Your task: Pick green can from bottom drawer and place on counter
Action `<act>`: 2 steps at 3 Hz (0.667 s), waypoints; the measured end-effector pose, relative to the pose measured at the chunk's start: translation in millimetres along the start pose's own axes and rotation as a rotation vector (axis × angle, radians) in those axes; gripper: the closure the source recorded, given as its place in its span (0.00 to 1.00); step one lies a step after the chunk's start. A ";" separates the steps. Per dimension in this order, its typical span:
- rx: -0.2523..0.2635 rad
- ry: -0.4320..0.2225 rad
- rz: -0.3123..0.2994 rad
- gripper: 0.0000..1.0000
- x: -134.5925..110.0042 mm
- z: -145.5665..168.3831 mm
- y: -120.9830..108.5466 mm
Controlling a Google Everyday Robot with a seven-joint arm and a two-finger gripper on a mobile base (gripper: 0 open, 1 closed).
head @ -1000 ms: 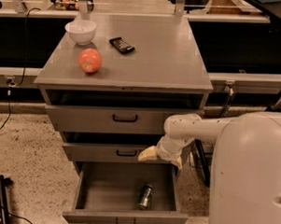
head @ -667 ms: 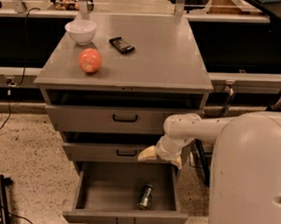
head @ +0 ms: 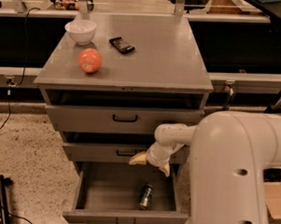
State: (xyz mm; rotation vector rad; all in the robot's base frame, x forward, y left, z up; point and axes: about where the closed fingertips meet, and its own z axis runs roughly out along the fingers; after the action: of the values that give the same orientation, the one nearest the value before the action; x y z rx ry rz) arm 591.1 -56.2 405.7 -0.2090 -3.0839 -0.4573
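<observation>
The bottom drawer (head: 110, 191) stands pulled out with the green can (head: 145, 196) inside near its right front, ungrasped — the pincer (head: 150, 166) hangs above it, fingers spread and empty — so grasping, lifting and placing on the desk (head: 161, 54) are all left.

Dim warm light from above puts a soft sheen on the counter (head: 166, 59) and dark shadow in the recesses, my spread-fingered gripper (head: 151, 164) hanging pale over the shaded bottom drawer (head: 109, 192).
</observation>
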 end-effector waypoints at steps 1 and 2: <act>-0.019 -0.038 0.211 0.00 -7.4 65.1 -15.0; -0.018 -0.036 0.208 0.00 -6.9 65.1 -15.0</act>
State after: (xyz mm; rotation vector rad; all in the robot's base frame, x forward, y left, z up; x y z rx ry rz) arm 596.1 -52.4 338.9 -0.5377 -3.0476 -0.4770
